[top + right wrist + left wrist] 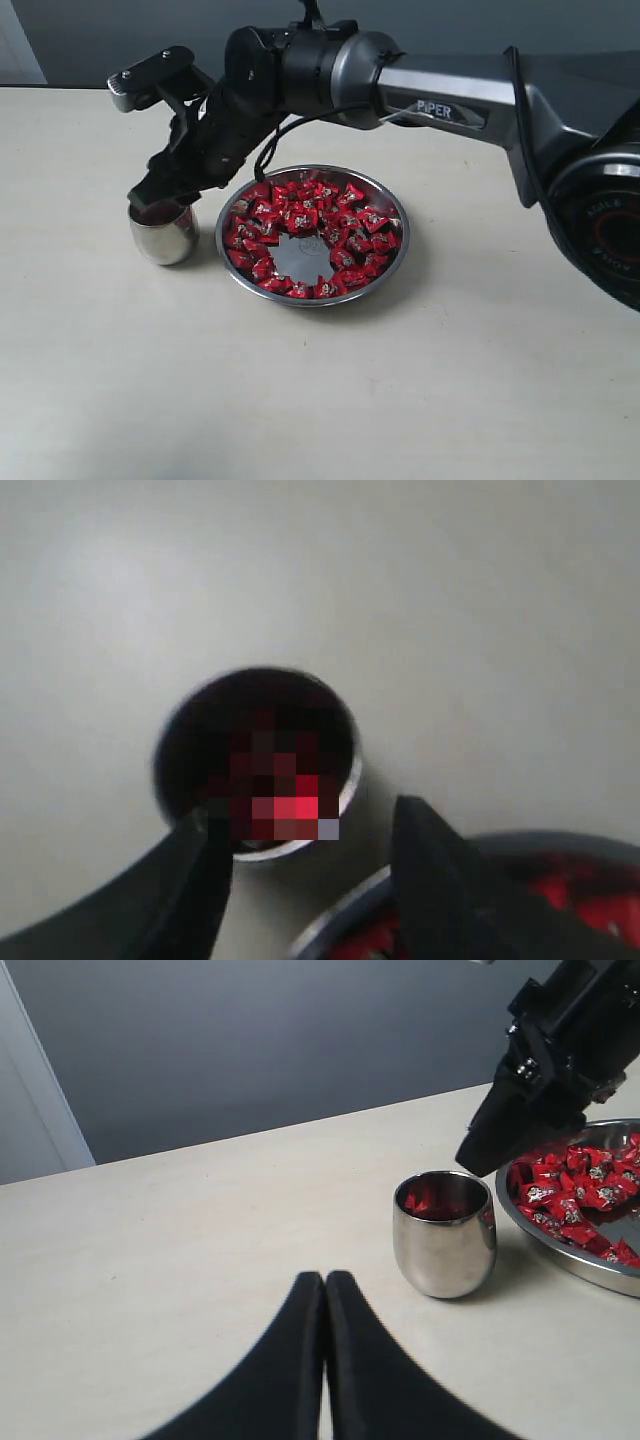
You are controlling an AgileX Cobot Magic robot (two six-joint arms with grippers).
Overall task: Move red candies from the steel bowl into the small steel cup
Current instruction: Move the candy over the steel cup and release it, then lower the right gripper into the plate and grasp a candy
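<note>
Many candies (300, 215) are heaped in the bowl (300, 258) just beside the cup (165, 240), and some are seen inside the cup. The right gripper (305, 822) is held spread over the cup, and the left gripper (325, 1285) is pressed together nearby.

1. Pale cream tabletop (300, 400) fills the lower frame, matte and smooth, with soft shadows lying on it.
2. Along the top edge runs a dark grey-blue wall (100, 40), plain and evenly lit.
3. Upper left corner: a slanted white strip (15, 40) cuts in beside the wall.
</note>
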